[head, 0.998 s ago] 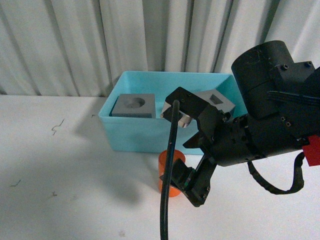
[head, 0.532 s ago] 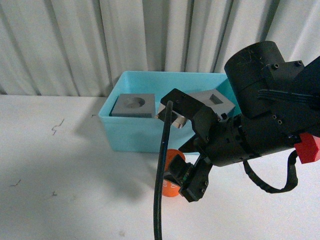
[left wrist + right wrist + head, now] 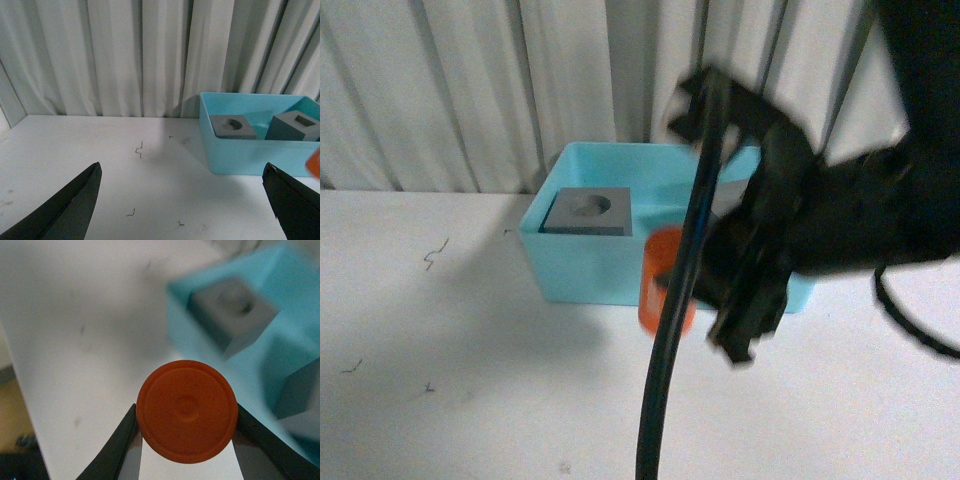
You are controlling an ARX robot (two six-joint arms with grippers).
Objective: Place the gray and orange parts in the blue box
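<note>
1. Already, both matte gray cubes sit inside the light-blue plastic bin, upper centre of the front view.
2. Only the small orange cylinder remains, clamped in the right gripper, lifted just before the bin.
3. The left gripper hangs spread apart, empty.

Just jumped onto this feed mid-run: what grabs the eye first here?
The orange cylinder stands out, clamped between the right gripper fingers and lifted in front of the blue box; that arm is motion-blurred in the front view. Two gray cubes, round-recess and square-recess, already sit inside the box. The left gripper is open over the white table.
</note>
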